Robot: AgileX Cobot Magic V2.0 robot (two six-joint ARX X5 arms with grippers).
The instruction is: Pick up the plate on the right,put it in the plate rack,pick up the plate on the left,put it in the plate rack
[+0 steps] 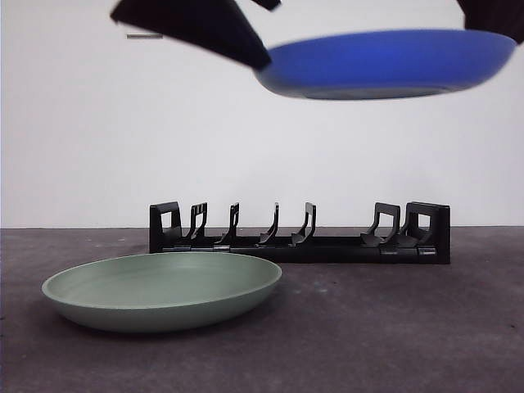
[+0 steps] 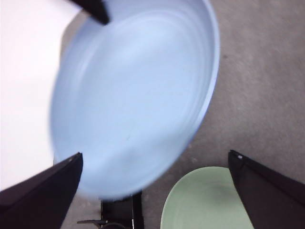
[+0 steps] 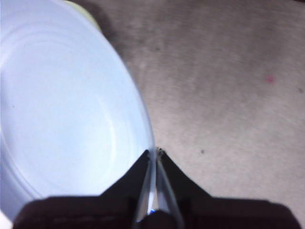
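Observation:
A blue plate (image 1: 385, 64) hangs high above the table, roughly level. My right gripper (image 3: 153, 151) is shut on its rim (image 3: 147, 143) and shows as the dark shape at the top right (image 1: 495, 16). My left gripper (image 2: 155, 153) stands open, its jaws spread wide at the blue plate's (image 2: 138, 95) near edge; it is the dark shape at the plate's left rim (image 1: 246, 49). A pale green plate (image 1: 164, 291) lies on the table at the left front. The black plate rack (image 1: 327, 246) stands behind it with nothing in its prongs.
The table surface (image 1: 393, 327) is dark grey with a white wall behind. In the left wrist view, one end of the rack (image 2: 119, 210) and part of the green plate (image 2: 205, 200) show below the blue plate.

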